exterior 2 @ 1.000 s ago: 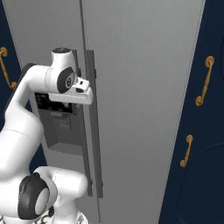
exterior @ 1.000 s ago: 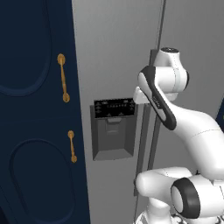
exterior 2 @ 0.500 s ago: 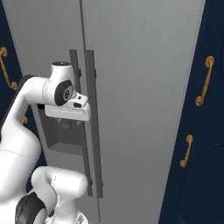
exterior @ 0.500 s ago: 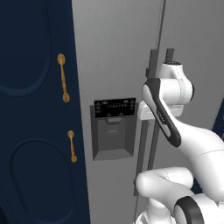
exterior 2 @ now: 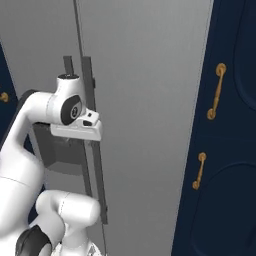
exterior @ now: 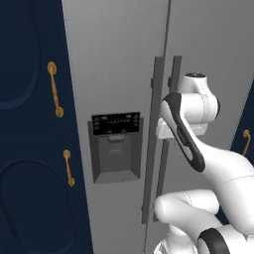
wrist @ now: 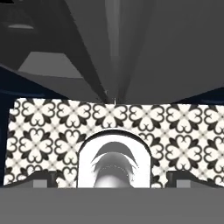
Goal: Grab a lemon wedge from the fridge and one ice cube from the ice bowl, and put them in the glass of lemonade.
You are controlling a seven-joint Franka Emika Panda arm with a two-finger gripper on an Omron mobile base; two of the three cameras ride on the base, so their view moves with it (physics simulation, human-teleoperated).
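— What sort of place is this?
— A home kitchen: a tall grey fridge (exterior: 119, 64) fills mid-frame, navy cabinets (exterior: 30, 149) with gold handles (exterior: 54, 89) at left, patterned floor tiles (wrist: 183, 127) below.

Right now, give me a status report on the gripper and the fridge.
Gripper open, holding nothing, in front of the dark bar handles. Fridge doors look closed; lemon wedge not yet reachable. Nothing else in the way.
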